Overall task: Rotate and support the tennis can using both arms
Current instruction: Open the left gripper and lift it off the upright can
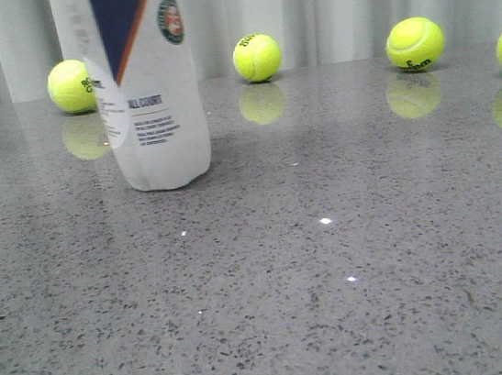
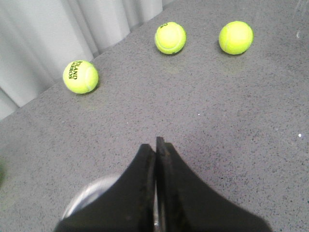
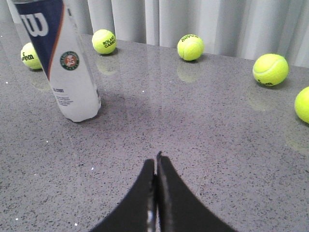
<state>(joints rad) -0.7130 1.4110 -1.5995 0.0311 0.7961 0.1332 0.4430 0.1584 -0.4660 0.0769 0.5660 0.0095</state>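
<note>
The tennis can point(image 1: 151, 99) stands upright on the grey table, left of centre in the front view, with its top cut off by the frame. In the right wrist view the tennis can point(image 3: 67, 72) shows its navy panel, "W" and round emblem. My right gripper point(image 3: 156, 159) is shut and empty, well short of the can and to its right. My left gripper point(image 2: 155, 142) is also shut with nothing between its fingers. A rounded silver rim point(image 2: 82, 198) shows just under it, partly hidden by the fingers. Neither arm appears in the front view.
Yellow-green tennis balls line the back of the speckled table point(image 1: 337, 278) before a white curtain: one ball point(image 1: 71, 86) behind the can, another ball point(image 1: 257, 57) at centre, a third ball point(image 1: 414, 43) to the right, and more at both edges.
</note>
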